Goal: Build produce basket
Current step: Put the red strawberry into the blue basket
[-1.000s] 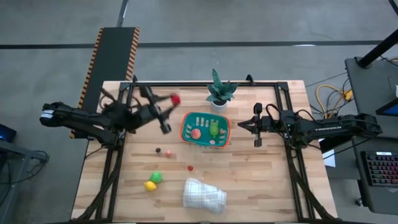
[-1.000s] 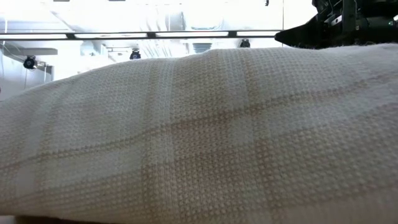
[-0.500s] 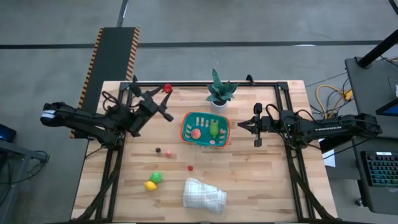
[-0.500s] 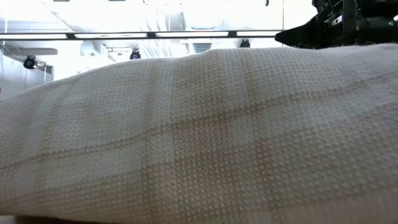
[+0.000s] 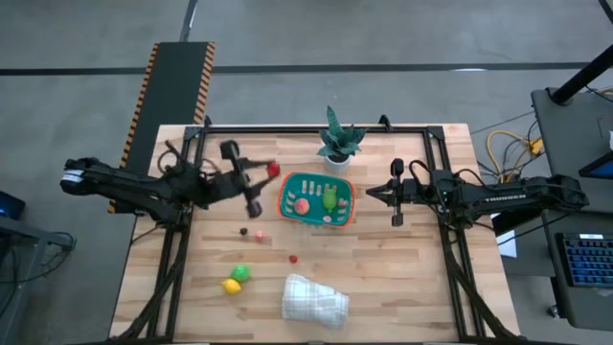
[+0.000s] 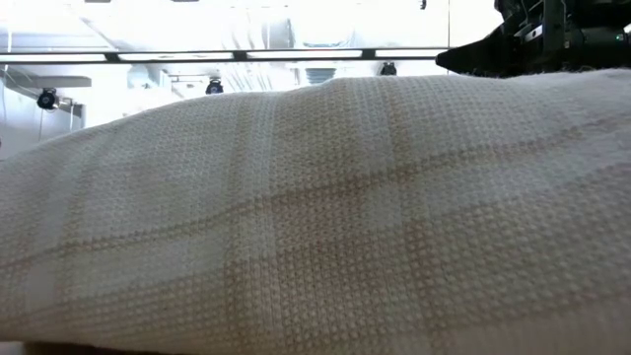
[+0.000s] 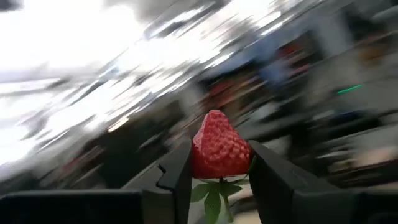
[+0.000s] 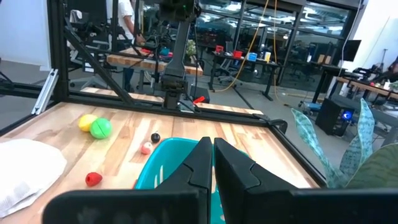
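Basket sits mid-table; bare wood separates its left rim from the left gripper, which pinches a strawberry. Right gripper, fingers pressed together, waits beside the right rim.

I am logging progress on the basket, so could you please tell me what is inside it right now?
In the high view, the basket holds a pink piece and a green piece; paler bits beside them cannot be identified.

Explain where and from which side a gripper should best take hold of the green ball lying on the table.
The green ball is round, so grip across its middle, probably from straight above. The yellow piece touches or nearly touches one side, so set the fingers on the two sides clear of it. The cloth lies apart.
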Controlling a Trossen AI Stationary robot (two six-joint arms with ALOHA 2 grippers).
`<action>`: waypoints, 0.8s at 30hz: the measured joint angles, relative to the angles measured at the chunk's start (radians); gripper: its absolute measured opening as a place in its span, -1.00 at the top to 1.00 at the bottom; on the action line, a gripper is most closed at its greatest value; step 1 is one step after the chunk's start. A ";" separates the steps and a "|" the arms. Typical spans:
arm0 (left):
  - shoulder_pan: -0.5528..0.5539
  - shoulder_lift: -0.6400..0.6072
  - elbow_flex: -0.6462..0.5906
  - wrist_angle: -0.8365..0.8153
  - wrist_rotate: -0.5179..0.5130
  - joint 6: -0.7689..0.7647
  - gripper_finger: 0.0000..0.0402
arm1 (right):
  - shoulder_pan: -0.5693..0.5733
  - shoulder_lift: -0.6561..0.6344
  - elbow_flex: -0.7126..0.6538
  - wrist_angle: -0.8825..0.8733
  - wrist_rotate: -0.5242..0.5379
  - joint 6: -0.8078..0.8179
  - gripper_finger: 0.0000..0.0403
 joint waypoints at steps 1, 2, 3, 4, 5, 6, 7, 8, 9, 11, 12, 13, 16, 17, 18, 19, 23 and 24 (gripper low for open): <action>0.000 -0.007 0.006 -0.025 0.074 -0.007 0.46 | 0.000 0.000 0.000 0.000 0.000 -0.004 0.96; 0.000 -0.012 0.011 -0.049 0.128 -0.022 0.46 | 0.000 0.000 0.000 -0.001 0.000 -0.004 0.96; 0.000 -0.015 0.012 -0.077 0.161 -0.034 0.46 | 0.000 0.000 0.000 -0.001 0.000 -0.004 0.96; 0.000 -0.015 0.012 -0.110 0.180 -0.052 0.46 | 0.000 0.000 0.000 0.000 0.000 -0.004 0.96; 0.000 -0.014 0.010 -0.137 0.182 -0.066 0.46 | 0.000 0.000 0.000 0.000 0.000 -0.004 0.96; 0.000 -0.011 0.006 -0.172 0.182 -0.086 0.46 | 0.000 0.000 0.000 -0.001 0.000 -0.004 0.96; 0.000 -0.006 0.002 -0.203 0.182 -0.107 0.46 | 0.000 0.000 0.000 -0.001 0.000 -0.004 0.96; 0.000 0.001 -0.004 -0.218 0.181 -0.128 0.46 | 0.000 0.000 0.000 -0.001 0.000 -0.002 0.96; 0.000 0.011 -0.011 -0.224 0.181 -0.144 0.46 | 0.000 0.000 0.000 -0.001 0.000 -0.002 0.96; 0.000 0.029 -0.016 -0.228 0.179 -0.157 0.46 | 0.000 0.000 0.000 -0.002 0.000 -0.003 0.96; 0.000 0.035 -0.016 -0.224 0.179 -0.157 0.46 | 0.000 0.000 0.000 -0.002 0.000 -0.004 0.96; 0.000 0.038 -0.016 -0.219 0.179 -0.157 0.46 | 0.000 0.000 0.000 -0.002 0.000 -0.004 0.96; 0.000 0.038 -0.002 -0.220 0.178 -0.153 0.46 | 0.000 0.000 0.000 -0.002 0.000 -0.004 0.96; 0.000 0.037 0.005 -0.221 0.178 -0.146 0.46 | 0.000 0.000 0.000 -0.002 0.000 -0.005 0.96; 0.000 0.035 0.014 -0.221 0.174 -0.136 0.46 | 0.000 0.000 0.000 -0.002 0.000 -0.005 0.96; 0.000 0.031 0.023 -0.212 0.158 -0.128 0.46 | 0.000 0.000 0.000 -0.002 0.000 -0.005 0.96; -0.003 0.018 0.022 -0.007 -0.157 -0.110 0.46 | 0.000 0.000 0.000 -0.002 0.000 -0.006 0.96; -0.003 0.018 0.012 0.047 -0.264 -0.093 0.46 | 0.000 0.000 0.000 -0.004 0.000 -0.006 0.96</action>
